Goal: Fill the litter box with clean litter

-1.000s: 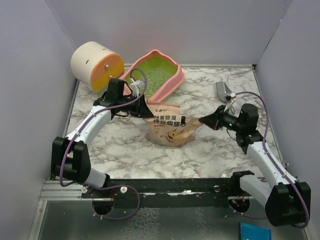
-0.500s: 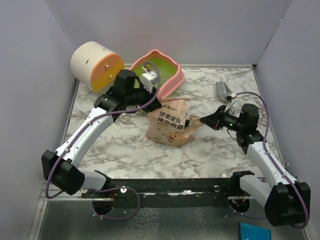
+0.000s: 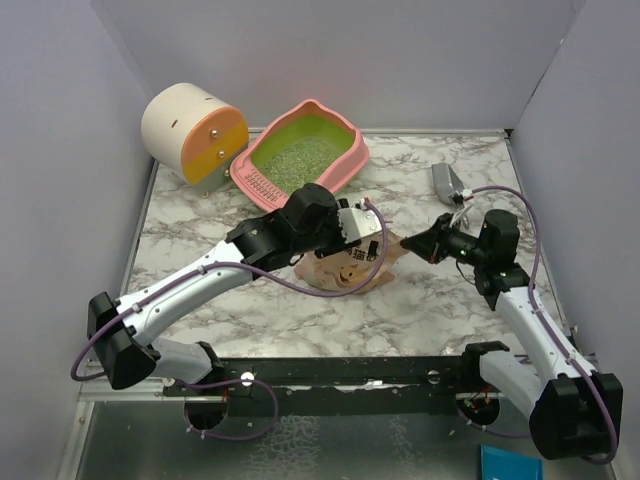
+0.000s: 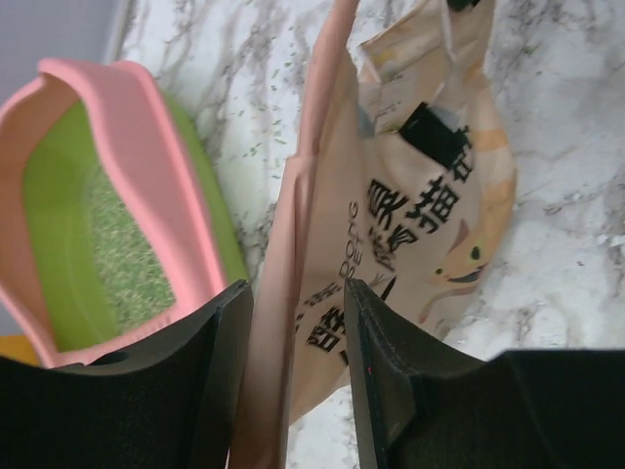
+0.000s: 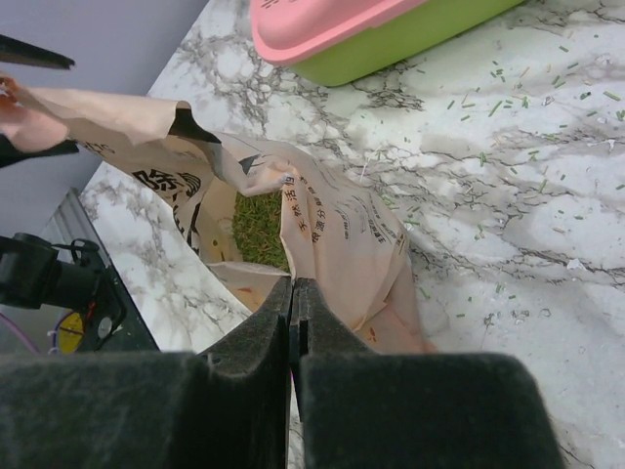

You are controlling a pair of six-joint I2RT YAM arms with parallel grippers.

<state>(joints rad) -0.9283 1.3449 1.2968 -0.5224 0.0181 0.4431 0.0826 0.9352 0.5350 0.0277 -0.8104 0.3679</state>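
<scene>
**Tan bag pinched at one side, pink litter box just behind**

The bag lies slumped near the middle of the marble table, with its printed cat face showing in the top view. The left gripper is partly open around the bag's upper edge. In the left wrist view the folded rim lies loosely between the black fingers. The right gripper reaches in from the right, and its own camera shows the jaws pressed flat together on the opposite lip of the bag. Between the two grippers the mouth gapes, and clean litter shows inside as a greenish grainy mass. More of it covers part of the lime-green floor of the litter box, which sits at the back of the table just beyond the bag. Loose granules are strewn over the marble between them. A cream-and-orange cylinder stands just beside the box on its left, and a grey scoop lies at the back right
</scene>
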